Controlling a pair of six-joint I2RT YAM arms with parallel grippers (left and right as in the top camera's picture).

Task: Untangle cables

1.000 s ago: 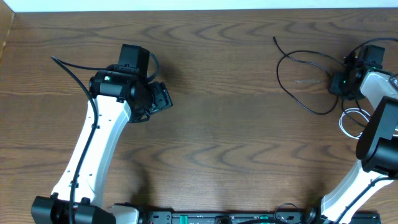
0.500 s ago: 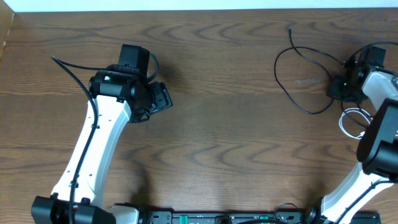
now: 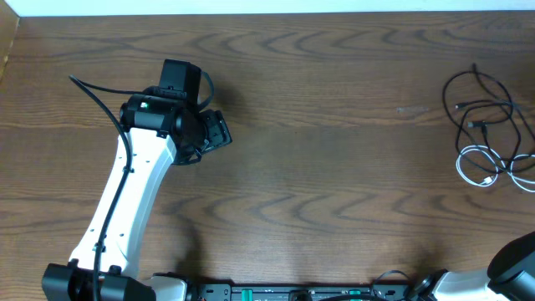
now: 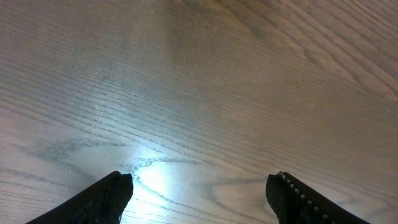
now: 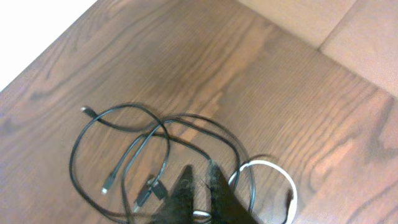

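The black cable (image 3: 447, 94) lies in loose loops at the table's far right, overlapping the white cable (image 3: 462, 163) coiled just in front of it. In the right wrist view the black cable (image 5: 124, 106) and the white cable (image 5: 273, 164) lie on the wood below my right gripper (image 5: 199, 165). Its blurred fingers are close together, raised above the cables, with nothing gripped. The right gripper is out of the overhead view. My left gripper (image 3: 216, 131) is far from the cables at the left, open and empty over bare wood (image 4: 199, 186).
The wooden table (image 3: 334, 167) ends at a white wall along the back. A lighter floor or surface shows past the table corner (image 5: 348, 37) in the right wrist view. The right arm's base (image 3: 514, 276) sits at the front right corner.
My right gripper dragged the black cable rightward, then left the overhead view. The black cable now lies bunched at the right edge by the white one. The left arm has not moved.
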